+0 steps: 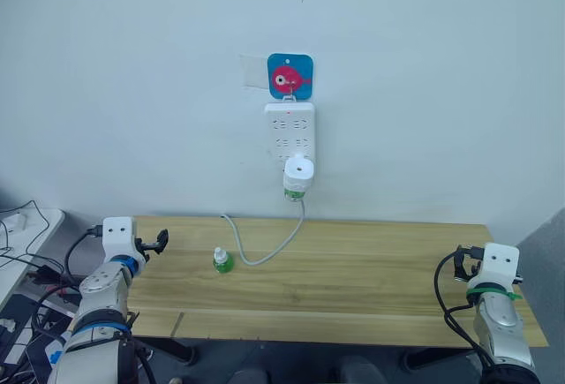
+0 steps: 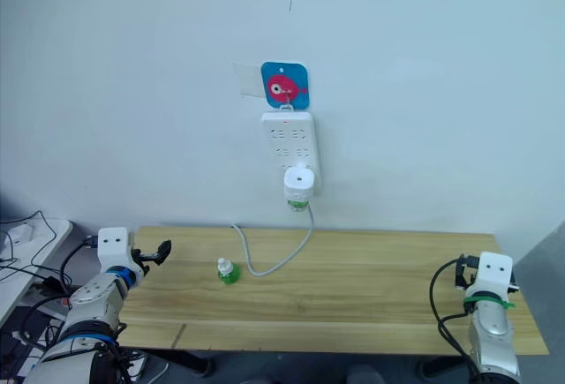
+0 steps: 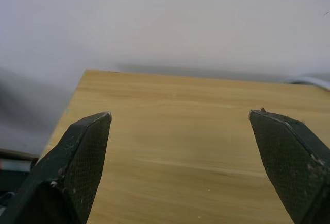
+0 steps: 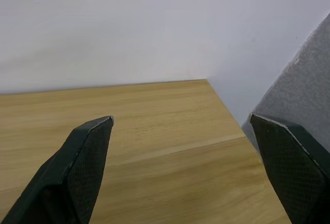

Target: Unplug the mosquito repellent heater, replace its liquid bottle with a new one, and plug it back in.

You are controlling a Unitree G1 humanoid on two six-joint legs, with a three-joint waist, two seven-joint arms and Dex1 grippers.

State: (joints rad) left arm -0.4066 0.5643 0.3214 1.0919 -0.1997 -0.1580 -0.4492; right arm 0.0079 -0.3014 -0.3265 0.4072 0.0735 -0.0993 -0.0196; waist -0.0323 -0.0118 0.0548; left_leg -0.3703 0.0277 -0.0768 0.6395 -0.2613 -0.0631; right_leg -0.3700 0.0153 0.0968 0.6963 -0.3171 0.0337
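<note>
Currently on my screens, largest item first:

1. Worktop: pale wood planks against a plain wall, mostly bare.
2. Power strip: long, white, multi-socket, hung upright on the wall above the worktop's back edge; its grey cable loops down onto the wood.
3. Blue square hook plate above the strip, showing a pink fish figure. No readable writing on it.
4. Left claw: fingers wide apart, empty, near the worktop's left end.
5. Right claw: fingers wide apart, empty, near the right end. Both sit well apart from everything else.
6. Mosquito repellent heater: white, rounded, vent on top, plugged into the strip's lowest socket, its fitted bottle hanging beneath. Label too small for me to read.
7. New liquid bottle: small, green, upright on the worktop, near the cable loop. No legible brand.

Risks, as I judge them: the task looks unstarted. Pulling the heater could lift the strip off its hook, since it seems only hung. A careless reach may topple the green bottle or snag the cable.
</note>
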